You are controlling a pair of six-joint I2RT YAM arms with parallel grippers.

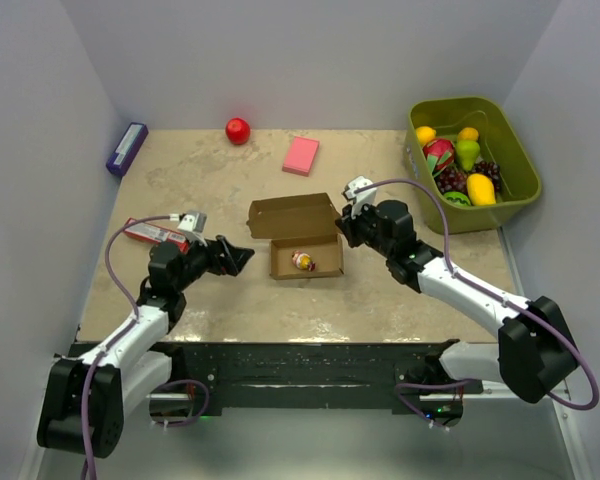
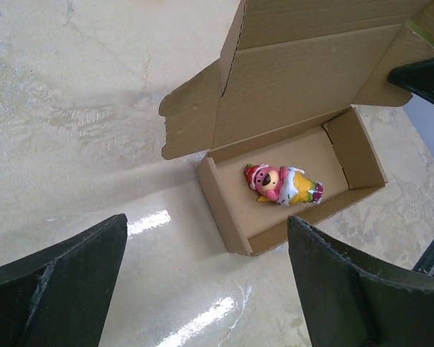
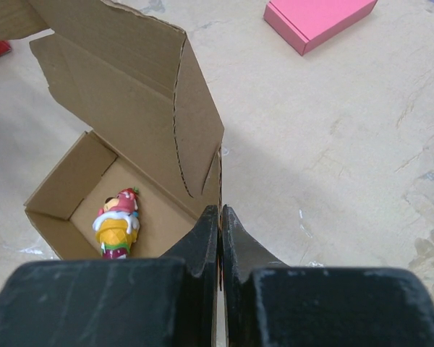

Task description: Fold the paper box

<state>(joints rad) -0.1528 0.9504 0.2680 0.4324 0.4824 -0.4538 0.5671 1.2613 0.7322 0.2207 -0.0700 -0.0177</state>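
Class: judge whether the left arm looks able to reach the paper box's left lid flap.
Probably yes: its open fingers face the flap of the paper box across bare table.

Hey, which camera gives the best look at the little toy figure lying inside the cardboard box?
The left wrist view. There the toy figure lies unobstructed on the floor of the paper box, with its face and colours clear. The top external view shows it only as a tiny blob. The right wrist view shows it smaller and at an angle.
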